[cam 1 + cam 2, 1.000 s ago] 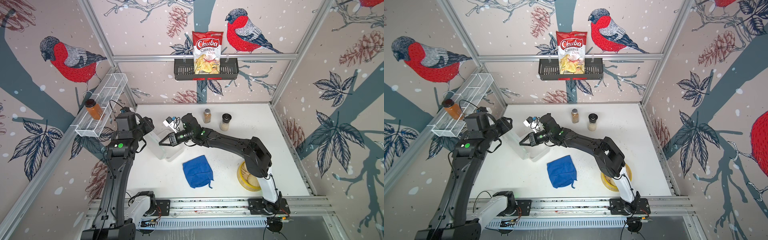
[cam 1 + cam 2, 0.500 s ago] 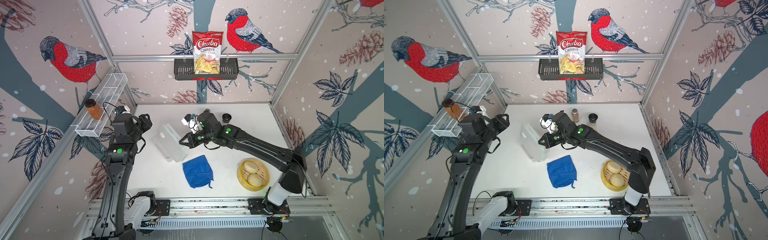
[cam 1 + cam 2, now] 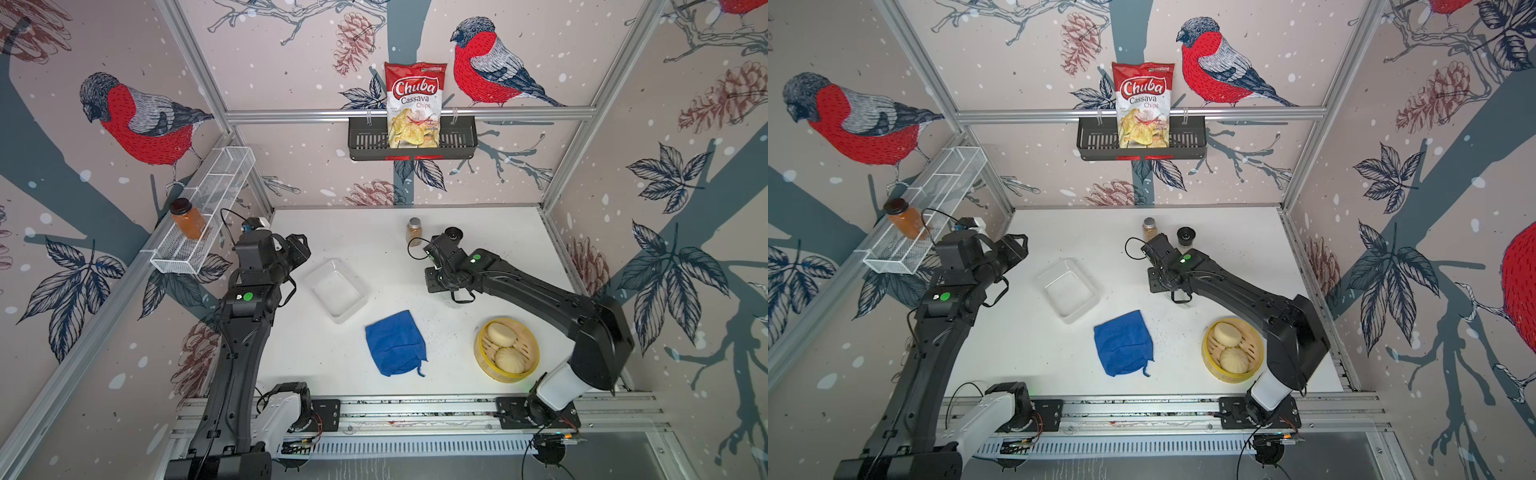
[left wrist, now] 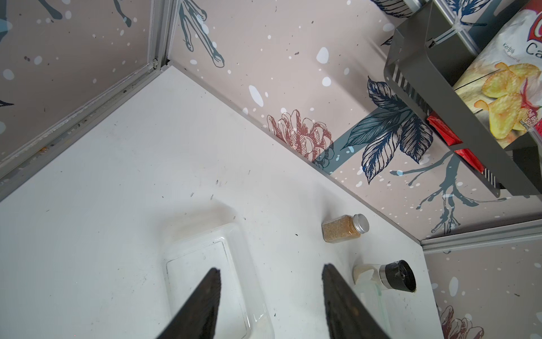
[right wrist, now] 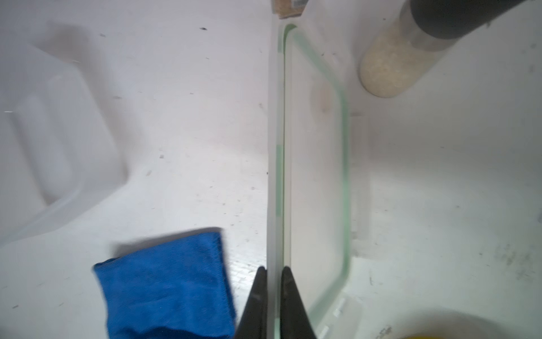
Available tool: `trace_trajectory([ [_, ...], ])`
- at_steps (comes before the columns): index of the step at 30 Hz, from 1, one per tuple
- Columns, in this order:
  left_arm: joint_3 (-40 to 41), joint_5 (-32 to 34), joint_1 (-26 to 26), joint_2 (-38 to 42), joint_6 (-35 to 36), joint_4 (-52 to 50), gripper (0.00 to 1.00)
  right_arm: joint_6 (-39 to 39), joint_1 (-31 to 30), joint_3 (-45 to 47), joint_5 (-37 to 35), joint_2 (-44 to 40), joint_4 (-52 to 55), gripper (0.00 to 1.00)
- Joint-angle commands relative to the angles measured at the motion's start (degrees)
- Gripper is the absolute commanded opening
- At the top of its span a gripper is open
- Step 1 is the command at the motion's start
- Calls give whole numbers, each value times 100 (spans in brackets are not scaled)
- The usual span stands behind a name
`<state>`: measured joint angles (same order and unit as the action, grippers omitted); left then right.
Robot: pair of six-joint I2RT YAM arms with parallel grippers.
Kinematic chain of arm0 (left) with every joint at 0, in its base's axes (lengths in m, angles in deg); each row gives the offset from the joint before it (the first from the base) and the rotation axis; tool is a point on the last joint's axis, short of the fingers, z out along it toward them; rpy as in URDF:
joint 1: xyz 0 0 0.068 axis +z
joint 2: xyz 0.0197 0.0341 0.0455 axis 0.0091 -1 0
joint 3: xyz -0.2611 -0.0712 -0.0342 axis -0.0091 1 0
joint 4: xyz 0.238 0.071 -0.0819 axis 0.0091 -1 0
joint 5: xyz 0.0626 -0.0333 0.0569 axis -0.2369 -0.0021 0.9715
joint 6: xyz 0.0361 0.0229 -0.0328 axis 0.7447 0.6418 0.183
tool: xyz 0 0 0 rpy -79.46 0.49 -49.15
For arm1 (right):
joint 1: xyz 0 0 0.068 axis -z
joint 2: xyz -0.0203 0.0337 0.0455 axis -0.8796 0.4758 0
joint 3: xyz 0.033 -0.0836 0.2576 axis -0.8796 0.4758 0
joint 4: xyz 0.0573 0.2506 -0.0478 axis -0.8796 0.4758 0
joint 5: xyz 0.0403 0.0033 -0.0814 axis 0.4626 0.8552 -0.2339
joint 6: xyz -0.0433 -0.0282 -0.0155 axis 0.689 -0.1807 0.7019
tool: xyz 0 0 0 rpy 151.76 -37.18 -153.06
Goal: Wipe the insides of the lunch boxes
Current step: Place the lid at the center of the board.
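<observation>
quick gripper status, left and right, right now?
Left gripper: open, holding nothing.
Right gripper: shut on the edge of the clear rectangular plastic lunch box piece with the pale green rim.

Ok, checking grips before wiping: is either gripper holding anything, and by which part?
The right gripper is shut on the green-rimmed lunch box lid, pinching it by the edge of its rim. The left gripper is open and holds nothing.
</observation>
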<state>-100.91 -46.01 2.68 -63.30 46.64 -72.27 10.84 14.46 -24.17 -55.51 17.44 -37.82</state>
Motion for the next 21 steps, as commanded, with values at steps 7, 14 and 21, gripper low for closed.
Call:
trace_trajectory([
  [7, 184, -112, 2, -65, 41, 319, 55, -128, -534, -659, -1010, 1444, 123, 0],
  [14, 206, -48, 9, -109, 48, 286, 56, -62, -765, -1132, -602, 2165, -203, 22],
  [21, 146, 344, 7, -414, 202, 342, 69, -121, -943, -997, -119, 1929, -578, 60],
])
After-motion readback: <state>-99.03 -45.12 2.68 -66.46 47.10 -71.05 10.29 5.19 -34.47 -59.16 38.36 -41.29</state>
